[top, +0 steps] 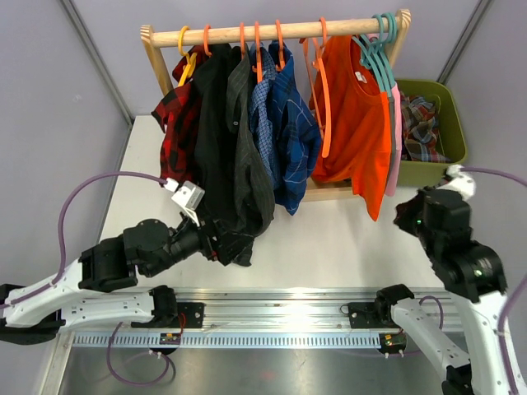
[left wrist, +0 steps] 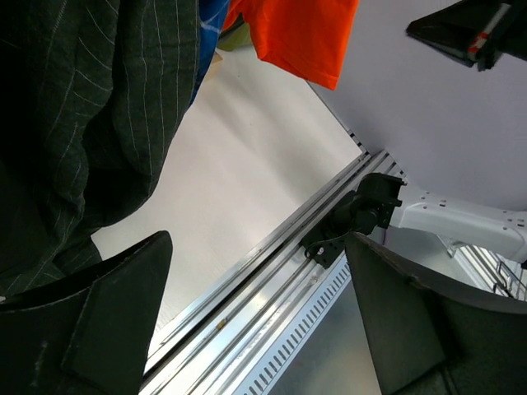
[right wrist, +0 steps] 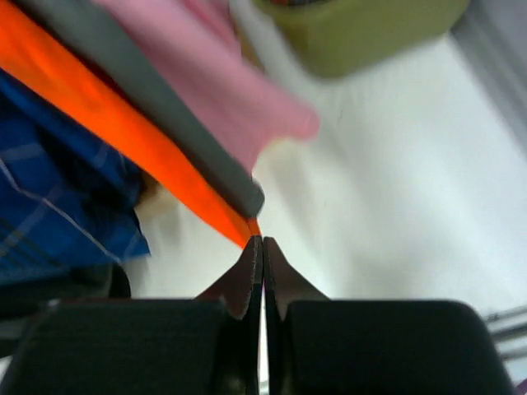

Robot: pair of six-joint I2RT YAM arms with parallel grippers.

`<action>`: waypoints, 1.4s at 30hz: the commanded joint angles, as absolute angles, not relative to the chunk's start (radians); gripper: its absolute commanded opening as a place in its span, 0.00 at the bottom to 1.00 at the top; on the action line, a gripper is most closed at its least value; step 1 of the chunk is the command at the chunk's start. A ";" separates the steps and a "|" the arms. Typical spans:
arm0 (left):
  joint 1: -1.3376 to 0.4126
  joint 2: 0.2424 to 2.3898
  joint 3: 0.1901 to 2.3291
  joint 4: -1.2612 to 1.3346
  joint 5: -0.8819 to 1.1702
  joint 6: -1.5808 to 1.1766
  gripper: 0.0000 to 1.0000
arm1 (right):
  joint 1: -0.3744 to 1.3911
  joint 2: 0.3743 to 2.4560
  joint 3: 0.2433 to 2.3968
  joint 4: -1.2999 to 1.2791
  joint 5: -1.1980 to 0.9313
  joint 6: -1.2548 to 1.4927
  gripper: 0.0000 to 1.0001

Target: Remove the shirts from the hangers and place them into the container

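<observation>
Container (top: 428,174) right of shirts (top: 247,140) on rail (top: 342,27)

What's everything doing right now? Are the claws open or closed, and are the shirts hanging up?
left gripper, open beside the grey shirt.
right gripper, shut at the orange shirt's bottom corner.
orange shirt, hanging on the rail.
grey shirt, hanging on the rail.
basket, holding a plaid shirt.

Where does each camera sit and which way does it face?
Top external: above and behind, looking down on the wooden rail, olive basket, left arm and right arm.
Left wrist: looks across the table to the right arm's base; open left pincer.
Right wrist: facing shirt hems; right pincer shut near the orange shirt.
Shared: the orange shirt, in all three.
</observation>
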State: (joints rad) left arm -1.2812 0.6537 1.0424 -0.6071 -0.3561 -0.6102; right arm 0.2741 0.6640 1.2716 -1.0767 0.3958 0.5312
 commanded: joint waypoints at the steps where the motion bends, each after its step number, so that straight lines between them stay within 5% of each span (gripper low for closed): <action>1: -1.284 0.646 1.008 -0.528 -0.341 -0.640 0.87 | 0.279 0.693 1.090 -1.083 0.161 0.607 0.00; 8: -1.285 0.650 0.991 -0.528 -0.347 -0.652 0.91 | 0.362 0.730 0.942 -0.971 0.023 0.606 0.00; 15: -1.284 0.663 1.005 -0.531 -0.357 -0.644 0.93 | 0.837 1.043 0.969 -0.882 0.306 0.736 0.00; 33: -1.284 0.572 0.930 -0.552 -0.402 -0.664 0.94 | 0.675 1.543 1.022 -0.405 0.272 0.612 0.00; 42: -1.284 0.571 0.882 -0.549 -0.419 -0.666 0.94 | 0.669 1.776 1.212 -0.298 0.198 0.543 0.00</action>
